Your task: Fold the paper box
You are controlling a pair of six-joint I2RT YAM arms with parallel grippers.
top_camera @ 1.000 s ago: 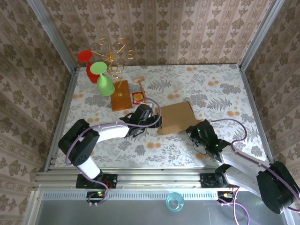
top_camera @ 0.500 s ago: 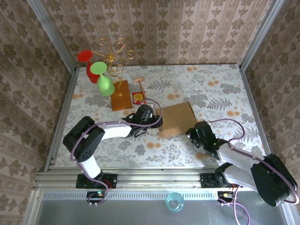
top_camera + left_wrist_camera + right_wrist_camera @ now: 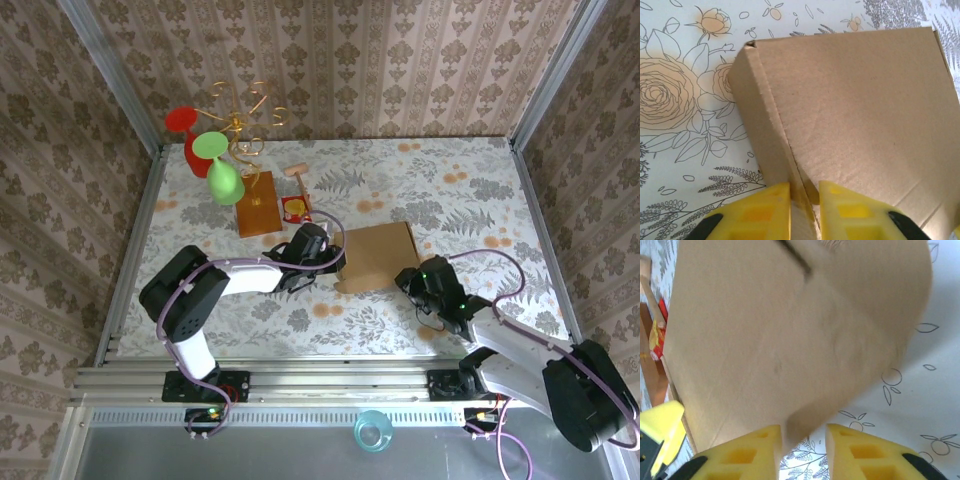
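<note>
The paper box (image 3: pixel 375 255) lay flat near the middle of the flower-printed tablecloth (image 3: pixel 480 200), between the two arms. It was plain brown corrugated cardboard, matte, faintly ribbed and creased along its fold lines, with no print on it. In the left wrist view the box (image 3: pixel 855 110) showed a low side wall and a small notch at its far left corner. The left gripper (image 3: pixel 804 192) was closing on that wall's near edge, one yellow finger on each side. The right gripper (image 3: pixel 802 432) stood released, jaws apart, with a blurred rounded flap of the box (image 3: pixel 790 330) just above the gap. A small red-and-yellow packet (image 3: pixel 293 207) beside the wooden board (image 3: pixel 258 205) carried print too small to read.
</note>
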